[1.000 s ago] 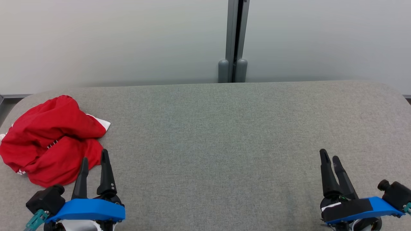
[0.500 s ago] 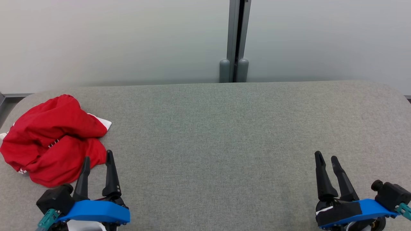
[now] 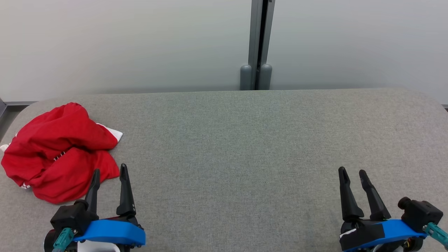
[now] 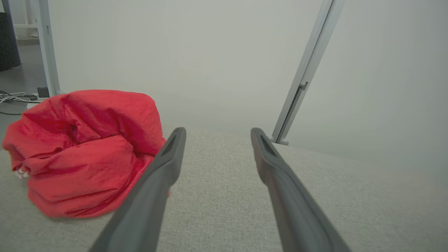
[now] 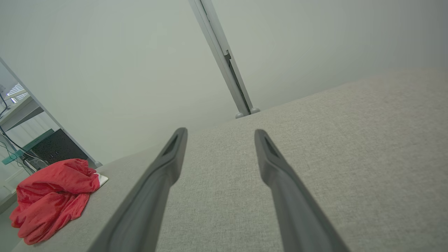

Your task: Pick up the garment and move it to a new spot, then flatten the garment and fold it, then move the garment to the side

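The garment point(image 3: 59, 150) is a crumpled red heap with a bit of white trim, lying at the left end of the grey fabric table point(image 3: 245, 140). My left gripper point(image 3: 109, 169) stands open just right of and in front of the heap, its left finger close to the cloth's near edge, holding nothing. In the left wrist view the garment point(image 4: 84, 150) bulges to the left of the open left gripper point(image 4: 217, 134). At the lower right my right gripper point(image 3: 351, 172) is open and empty over bare table. The right wrist view has the garment point(image 5: 52, 199) far to the left of the right gripper point(image 5: 220, 134).
A pale wall with a grey vertical post point(image 3: 259, 45) runs behind the table's far edge. The table's left end rounds off close to the garment. Past that end, cables and a dark box point(image 5: 59, 150) sit on the floor.
Both grippers have barely moved in the head view. The left one shifted slightly right, away from the garment. The garment lies as before.
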`<state>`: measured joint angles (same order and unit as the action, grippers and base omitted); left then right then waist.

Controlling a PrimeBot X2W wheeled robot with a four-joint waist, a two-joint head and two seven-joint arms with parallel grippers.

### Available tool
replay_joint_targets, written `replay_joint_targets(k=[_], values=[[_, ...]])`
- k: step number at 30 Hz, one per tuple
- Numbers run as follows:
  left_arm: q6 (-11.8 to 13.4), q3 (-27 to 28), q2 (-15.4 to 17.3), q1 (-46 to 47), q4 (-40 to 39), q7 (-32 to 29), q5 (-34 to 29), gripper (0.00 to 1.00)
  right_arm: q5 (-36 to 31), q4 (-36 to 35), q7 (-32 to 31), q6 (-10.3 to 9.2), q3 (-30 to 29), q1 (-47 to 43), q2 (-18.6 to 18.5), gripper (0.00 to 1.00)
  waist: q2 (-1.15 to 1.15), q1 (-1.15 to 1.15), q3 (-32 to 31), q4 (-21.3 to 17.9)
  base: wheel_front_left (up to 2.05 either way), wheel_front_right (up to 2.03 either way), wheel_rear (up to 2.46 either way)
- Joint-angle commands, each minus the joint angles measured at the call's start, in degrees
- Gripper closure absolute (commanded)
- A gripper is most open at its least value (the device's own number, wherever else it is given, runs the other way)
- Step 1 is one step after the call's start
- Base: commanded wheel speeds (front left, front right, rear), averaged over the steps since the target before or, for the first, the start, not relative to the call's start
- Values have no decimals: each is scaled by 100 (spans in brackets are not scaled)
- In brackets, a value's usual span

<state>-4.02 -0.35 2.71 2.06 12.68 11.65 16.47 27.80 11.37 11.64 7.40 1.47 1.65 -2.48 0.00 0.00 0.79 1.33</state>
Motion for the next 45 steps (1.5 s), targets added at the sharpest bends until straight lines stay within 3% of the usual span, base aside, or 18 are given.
replay_joint_targets(k=[1, 29, 45], values=[[28, 0, 27, 20, -7, 61, -183, 0, -168, -15, 61, 12, 21, -17, -52, 0, 0, 0, -1, 1, 0, 0, 0], [40, -88, 25, 35, 223, 363, -1360, 0, -1358, 92, 366, 15, -21, -81, -62, 0, 0, 0, -2, 37, 0, 0, 0], [60, -93, 23, -51, 341, 363, -1246, 0, -1345, 249, 361, 10, -12, -77, -60, 0, 0, 0, -56, 27, 0, 0, 0]])
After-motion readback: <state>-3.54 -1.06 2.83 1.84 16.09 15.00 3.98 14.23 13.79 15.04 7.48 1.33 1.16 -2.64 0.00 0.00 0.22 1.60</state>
